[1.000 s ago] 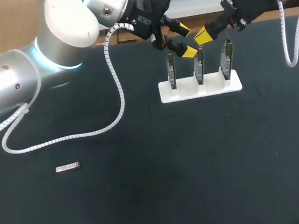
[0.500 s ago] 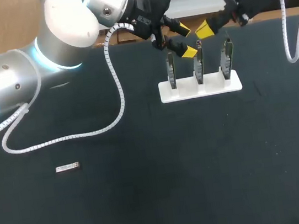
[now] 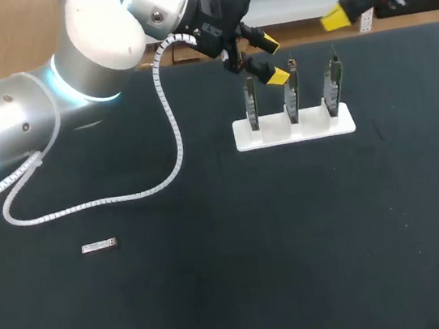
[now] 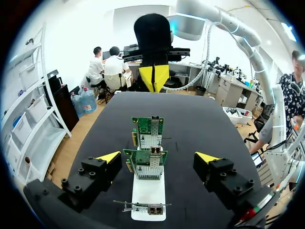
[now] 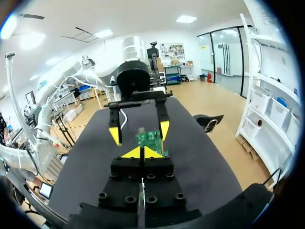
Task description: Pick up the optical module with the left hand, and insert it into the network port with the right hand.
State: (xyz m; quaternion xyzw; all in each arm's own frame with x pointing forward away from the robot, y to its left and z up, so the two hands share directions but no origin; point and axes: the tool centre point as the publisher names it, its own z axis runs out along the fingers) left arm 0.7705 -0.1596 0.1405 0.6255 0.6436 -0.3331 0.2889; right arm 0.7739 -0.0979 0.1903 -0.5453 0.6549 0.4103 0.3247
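Observation:
The optical module (image 3: 99,246), a small silver bar, lies on the black table at the left, far from both grippers. A white holder (image 3: 294,127) carries three upright green network cards (image 3: 292,93) with metal ports (image 4: 152,152). My left gripper (image 3: 272,60) hangs open just beside the leftmost card's top, and its fingers (image 4: 108,157) stand wide either side of the card row, holding nothing. At the table's far right edge my right gripper (image 3: 334,19) is shut and empty, its yellow tips (image 5: 141,152) pressed together, facing the cards (image 5: 151,139) and the left gripper (image 5: 138,131).
A white coiled cable (image 3: 173,138) hangs from the left arm and trails over the table left of the holder. The black table surface (image 3: 296,244) stretches in front of the holder.
My right gripper has drawn back from above the cards, up and to the right toward the table's far edge. The left arm and the module have not moved.

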